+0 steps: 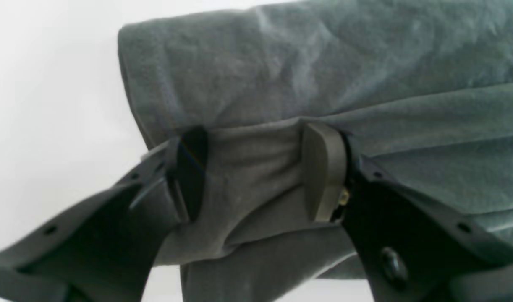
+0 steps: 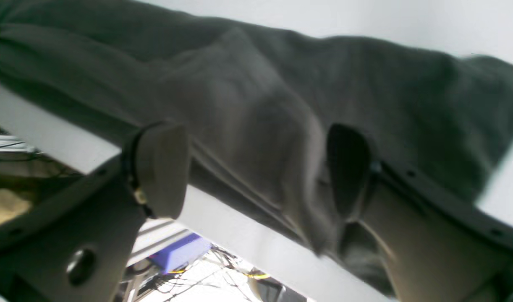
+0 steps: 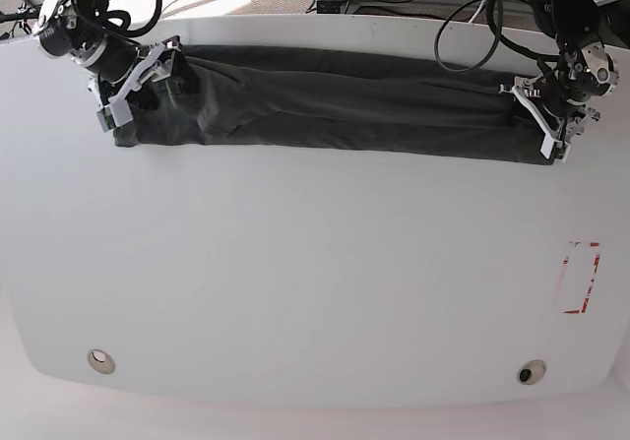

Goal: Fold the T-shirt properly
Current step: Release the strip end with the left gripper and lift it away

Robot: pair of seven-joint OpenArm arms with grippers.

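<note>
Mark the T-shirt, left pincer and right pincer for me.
T-shirt point(image 3: 335, 110), base view, middle of the folded strip.
Left pincer point(image 1: 256, 172), left wrist view, midway between tips.
Right pincer point(image 2: 256, 167), right wrist view, midway between tips.

Left gripper point(image 1: 256, 172): black angular finger frames dotted with small round holes and one dome-headed screw; flat, rounded grey-brown pads point(image 1: 321, 172); a small brass-coloured fitting beside one pad; right gripper point(image 2: 256, 172): the same build, rounded dark grey-brown pads point(image 2: 162, 167), a large round hole in one frame; both arms black, jointed, trailing looped black cables.
</note>
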